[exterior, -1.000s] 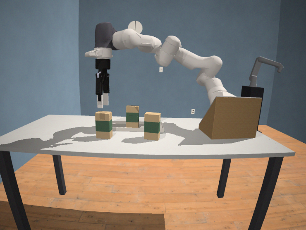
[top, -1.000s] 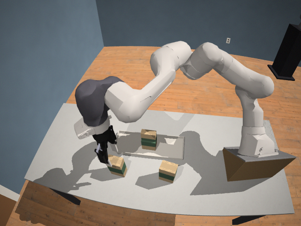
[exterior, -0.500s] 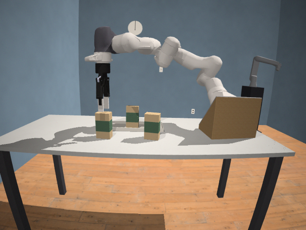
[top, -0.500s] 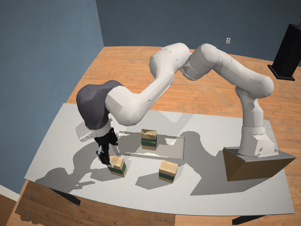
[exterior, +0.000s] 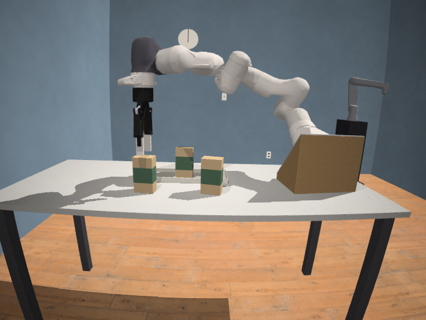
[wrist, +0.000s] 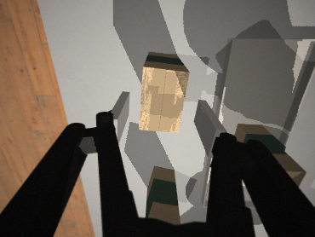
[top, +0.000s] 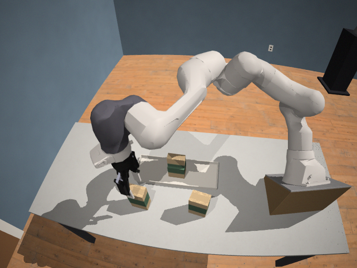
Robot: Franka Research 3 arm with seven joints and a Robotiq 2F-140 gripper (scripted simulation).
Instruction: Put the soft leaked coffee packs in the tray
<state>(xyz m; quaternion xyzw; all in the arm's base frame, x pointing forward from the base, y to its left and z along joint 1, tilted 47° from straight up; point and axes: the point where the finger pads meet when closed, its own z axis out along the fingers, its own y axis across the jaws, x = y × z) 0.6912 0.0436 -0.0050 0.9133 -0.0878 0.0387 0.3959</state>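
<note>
Packs: three tan blocks, each wrapped in a green band, all upright; one is inside the tray and two are outside it.
Tray (top: 216, 175) (exterior: 167, 179) (wrist: 300, 89): long, pale and shallow, with low walls, holding one pack.
Tray pack (top: 176, 165) (exterior: 184, 162) (wrist: 270, 147): standing on the tray's floor near the middle of its length, its base inside the walls.
Far pack (top: 139, 195) (exterior: 144, 174) (wrist: 163, 99): standing outside the tray, the farther of the outside pair from the arm's mount, directly below the jaws.
Near pack (top: 199, 203) (exterior: 212, 176) (wrist: 163, 192): standing outside the tray, on the side nearer the mount, well apart from the far pack.
Labels: plain green bands across the middle of tan faces.
Jaws: partly open, pointing down over the far pack, gripping nothing.
Arm (top: 161, 129) (exterior: 206, 63): white with a dark wrist section, arched high over the counter.
Mount (top: 303, 201) (exterior: 330, 164): brown-sided block with a grey top, at one end of the counter.
Counter (top: 245, 245) (exterior: 258, 208) (wrist: 77, 64): pale grey, on dark legs, crossed by broad shadows.
Room: blue walls (top: 48, 57) (exterior: 155, 120), an orange-brown plank floor (top: 144, 72) (exterior: 189, 247) (wrist: 21, 85), a round white clock (exterior: 187, 38), and a black pedestal (top: 337, 63) (exterior: 351, 127) beyond the counter.

The gripper (top: 134, 185) (exterior: 144, 149) (wrist: 163, 106) has descended. Its fingertips are now nearer the top of the coffee pack (top: 139, 196) (exterior: 144, 174) (wrist: 163, 100) beneath.
</note>
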